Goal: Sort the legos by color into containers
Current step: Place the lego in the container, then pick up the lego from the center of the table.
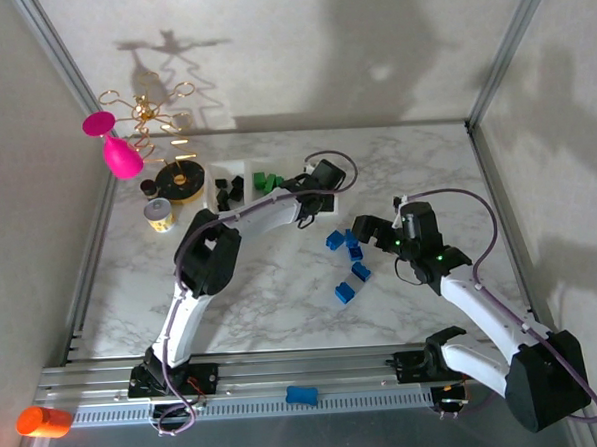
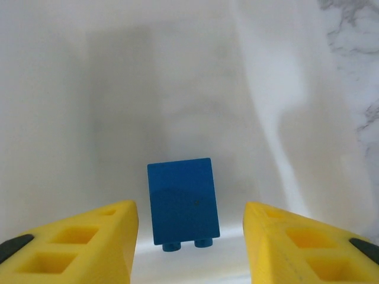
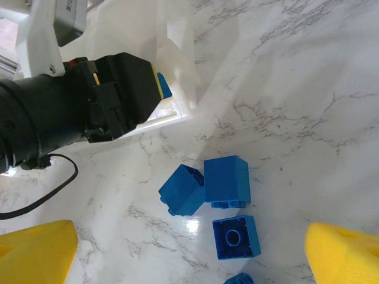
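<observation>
My left gripper (image 2: 190, 239) hangs open over the right end compartment of the clear tray (image 2: 118, 89). A blue lego (image 2: 182, 201) lies on its side on the compartment floor, loose between the yellow fingers and touching neither. From above, the tray (image 1: 216, 174) holds black legos (image 1: 229, 193) in one compartment and green legos (image 1: 266, 180) in the middle one, with the left gripper (image 1: 317, 194) covering the third. Several blue legos (image 1: 349, 266) lie on the marble. My right gripper (image 3: 190, 236) is open just above three of these blue legos (image 3: 227, 180), holding nothing.
A black-and-gold disc (image 1: 181, 180), a small yellow roll (image 1: 159, 215), a pink piece (image 1: 122, 155) and a gold wire tree (image 1: 152, 111) stand at the back left. An orange cylinder (image 1: 44, 421) and a light-blue piece (image 1: 301, 395) rest by the front rail. Walls close both sides.
</observation>
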`<state>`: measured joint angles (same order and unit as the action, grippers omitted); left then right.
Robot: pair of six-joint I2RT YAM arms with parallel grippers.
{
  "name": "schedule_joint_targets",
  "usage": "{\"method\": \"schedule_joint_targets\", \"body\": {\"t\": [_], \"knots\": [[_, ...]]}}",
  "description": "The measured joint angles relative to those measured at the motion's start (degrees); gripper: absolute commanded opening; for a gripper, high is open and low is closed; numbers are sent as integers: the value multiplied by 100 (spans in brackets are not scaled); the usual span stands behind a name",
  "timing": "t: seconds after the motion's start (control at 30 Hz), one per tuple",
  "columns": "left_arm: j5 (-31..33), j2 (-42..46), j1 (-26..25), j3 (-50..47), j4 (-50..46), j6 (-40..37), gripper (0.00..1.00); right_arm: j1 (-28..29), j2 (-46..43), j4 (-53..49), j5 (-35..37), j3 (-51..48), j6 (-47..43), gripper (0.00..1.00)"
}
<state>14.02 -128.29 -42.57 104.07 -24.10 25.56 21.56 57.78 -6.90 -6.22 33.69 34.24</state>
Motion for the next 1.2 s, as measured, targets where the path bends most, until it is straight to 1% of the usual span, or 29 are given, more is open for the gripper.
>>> {"method": "schedule_joint_targets", "body": {"t": [0.1,0.27,0.37,0.43,0.67,0.87,1.2], "knots": [[-2,481,-74,-376,31,0,50,-24,-101,-74,-2,-15,0,99],[-118,1397,-339,-1279,192,-9,51,-120,-332,-326,-4,-33,0,99],[-407,1735,-459,-1740,243,-76,51,-184,-446,-485,-28,-66,2,99],[-597,1814,-522,-1947,251,-144,51,-234,-535,-570,-72,-129,4,99],[-997,1794,-697,-2225,240,-382,53,-348,-691,-750,-299,-396,33,99],[-1285,1508,-732,-2201,350,-562,58,-404,-699,-772,-439,-531,101,99],[-1325,826,-761,-1814,334,-804,59,-424,-739,-769,-455,-531,114,99]]}}
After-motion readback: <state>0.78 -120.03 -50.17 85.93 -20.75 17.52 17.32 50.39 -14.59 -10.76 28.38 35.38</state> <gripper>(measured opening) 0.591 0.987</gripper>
